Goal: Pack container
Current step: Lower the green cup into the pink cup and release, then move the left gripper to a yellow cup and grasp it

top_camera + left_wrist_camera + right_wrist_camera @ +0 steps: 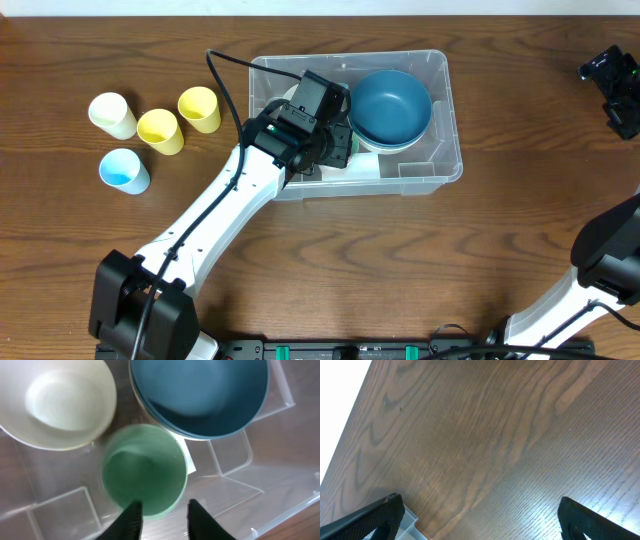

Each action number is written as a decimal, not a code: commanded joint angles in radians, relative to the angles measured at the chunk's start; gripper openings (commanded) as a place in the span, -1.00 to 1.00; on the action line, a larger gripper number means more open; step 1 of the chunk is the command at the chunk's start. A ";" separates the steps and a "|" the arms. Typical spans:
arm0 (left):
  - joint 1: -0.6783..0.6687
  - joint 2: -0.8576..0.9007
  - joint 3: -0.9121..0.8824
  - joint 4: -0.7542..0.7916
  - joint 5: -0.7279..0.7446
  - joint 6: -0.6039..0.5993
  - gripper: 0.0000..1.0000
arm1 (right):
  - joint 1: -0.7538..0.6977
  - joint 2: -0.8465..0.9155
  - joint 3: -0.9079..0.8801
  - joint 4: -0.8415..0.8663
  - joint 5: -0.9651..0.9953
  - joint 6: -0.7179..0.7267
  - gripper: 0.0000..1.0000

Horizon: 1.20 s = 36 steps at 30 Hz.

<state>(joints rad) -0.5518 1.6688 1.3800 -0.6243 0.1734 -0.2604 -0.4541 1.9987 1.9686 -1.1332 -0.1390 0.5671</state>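
Dark wood-grain desk (330,250); clear container (452,140) holds blue bowl (390,105), cream bowl (60,400), green cup (145,470). Left pincer (164,505) hangs slightly parted over cup, gripping nothing; right pincer (480,505) gapes wide, empty.

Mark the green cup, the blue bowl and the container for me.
green cup (144,472), left wrist view, its inside bottom.
blue bowl (390,102), overhead view, middle of its inside.
container (430,150), overhead view, bare floor at its right end.

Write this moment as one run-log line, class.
left gripper: open over green cup in container | right gripper: open, empty, over table
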 commanded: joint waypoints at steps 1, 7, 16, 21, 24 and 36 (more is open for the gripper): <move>-0.004 0.003 0.010 -0.002 -0.013 0.005 -0.25 | 0.003 -0.001 0.003 -0.001 0.000 0.008 0.99; 0.014 -0.012 0.015 -0.007 -0.039 0.005 -0.22 | 0.003 -0.001 0.003 -0.001 0.000 0.008 0.98; 0.229 -0.204 0.097 -0.198 -0.190 0.005 -0.11 | 0.003 -0.001 0.003 -0.001 0.000 0.008 0.98; 0.402 -0.266 0.097 -0.274 -0.314 0.005 -0.10 | 0.003 -0.001 0.003 -0.001 0.000 0.008 0.99; 0.489 -0.245 0.097 -0.280 -0.317 0.005 -0.10 | 0.003 -0.001 0.003 -0.001 0.000 0.008 0.99; 0.614 0.016 0.097 -0.075 -0.317 0.024 -0.10 | 0.003 -0.001 0.003 -0.001 0.000 0.008 0.98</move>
<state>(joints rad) 0.0578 1.6276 1.4750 -0.7166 -0.1291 -0.2600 -0.4541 1.9987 1.9686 -1.1332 -0.1390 0.5671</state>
